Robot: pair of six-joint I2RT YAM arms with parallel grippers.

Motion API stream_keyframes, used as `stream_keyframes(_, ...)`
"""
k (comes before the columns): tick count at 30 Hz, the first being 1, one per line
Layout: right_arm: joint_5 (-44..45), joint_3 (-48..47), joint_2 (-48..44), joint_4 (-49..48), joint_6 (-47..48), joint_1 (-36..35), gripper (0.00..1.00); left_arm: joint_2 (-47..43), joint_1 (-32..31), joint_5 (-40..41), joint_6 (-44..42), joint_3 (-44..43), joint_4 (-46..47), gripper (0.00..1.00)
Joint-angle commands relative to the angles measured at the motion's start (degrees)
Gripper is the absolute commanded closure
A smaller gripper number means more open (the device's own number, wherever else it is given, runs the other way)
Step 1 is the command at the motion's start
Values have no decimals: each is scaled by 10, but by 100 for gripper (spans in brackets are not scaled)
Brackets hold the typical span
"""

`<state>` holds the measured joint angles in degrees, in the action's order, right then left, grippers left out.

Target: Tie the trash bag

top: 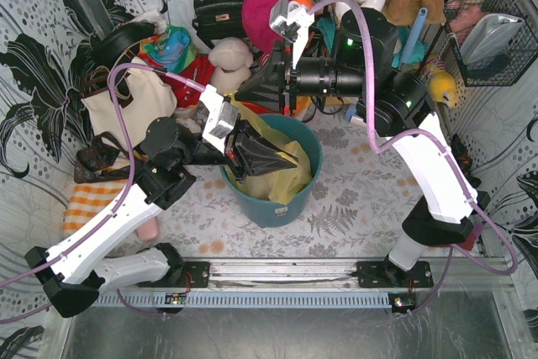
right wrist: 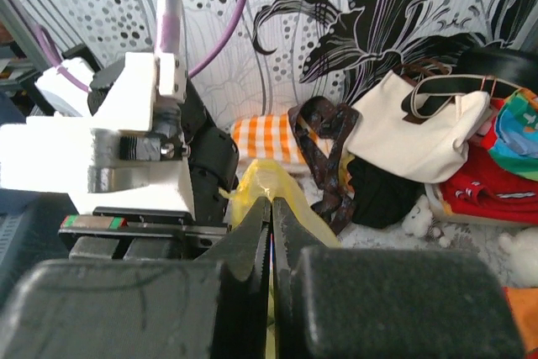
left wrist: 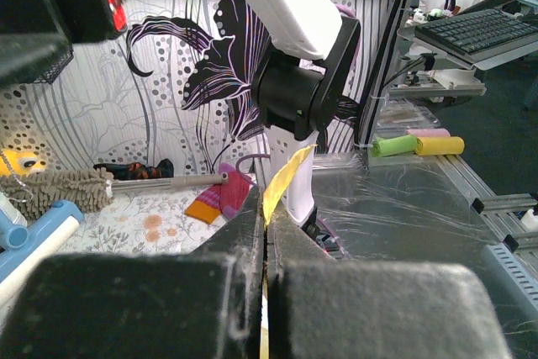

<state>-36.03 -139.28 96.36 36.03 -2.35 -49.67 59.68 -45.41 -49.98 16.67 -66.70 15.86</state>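
Note:
The yellow-green trash bag [top: 284, 176] sits in a teal round bin [top: 313, 176] at the table's middle. My left gripper [top: 245, 160] is over the middle of the bin, shut on a flap of the bag [left wrist: 286, 176] that sticks up between its fingers. My right gripper [top: 250, 92] is over the bin's far rim, shut on another gathered part of the bag [right wrist: 267, 182]. The two grippers are close together above the bin. The bag's contents are hidden.
A cream tote bag with black straps [top: 128, 105] lies far left, with toys, a black handbag [top: 217, 13] and clothes along the back wall. A wire basket [top: 494, 35] hangs at the right. An orange checked cloth [top: 91, 199] lies left.

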Motion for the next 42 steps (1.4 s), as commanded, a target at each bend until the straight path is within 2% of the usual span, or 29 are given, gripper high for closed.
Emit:
stream_keyframes(1, -29, -1, -18, 28, 21, -5, 100, -7, -5, -1, -5, 1, 10, 100)
stream_keyframes(9, 5, 88, -77, -27, 31, -4, 98, -18, -5, 7, -17, 8, -12, 100)
stream_keyframes(11, 4, 107, -89, -47, 33, -4, 85, -22, -5, 9, -17, 14, -11, 100)
stream_keyframes(14, -10, 130, -101, -75, 40, -5, 73, -27, -5, 9, -14, 19, -9, 100)
stream_keyframes(17, -26, 171, -116, -125, 49, -5, 52, -30, -5, 9, -12, 21, -8, 100)
stream_keyframes(18, -29, 190, -124, -149, 55, -5, 48, -31, -5, 9, -11, 22, -7, 100)
stream_keyframes(22, -29, 238, -140, -220, 81, -5, 42, -34, -5, 9, -11, 24, -7, 100)
stream_keyframes(26, -28, 214, -122, -212, 97, -5, 38, -37, -5, 9, -14, 21, -11, 100)
stream_keyframes(30, -34, 166, -81, -188, 85, -5, 37, -36, -5, 9, -18, 19, -16, 100)
stream_keyframes(36, -59, 123, -43, -184, 42, -5, 54, -37, -5, 10, -19, 19, -17, 100)
stream_keyframes(42, -68, 101, -25, -166, 35, -6, 62, -39, -5, 10, -21, 18, -18, 100)
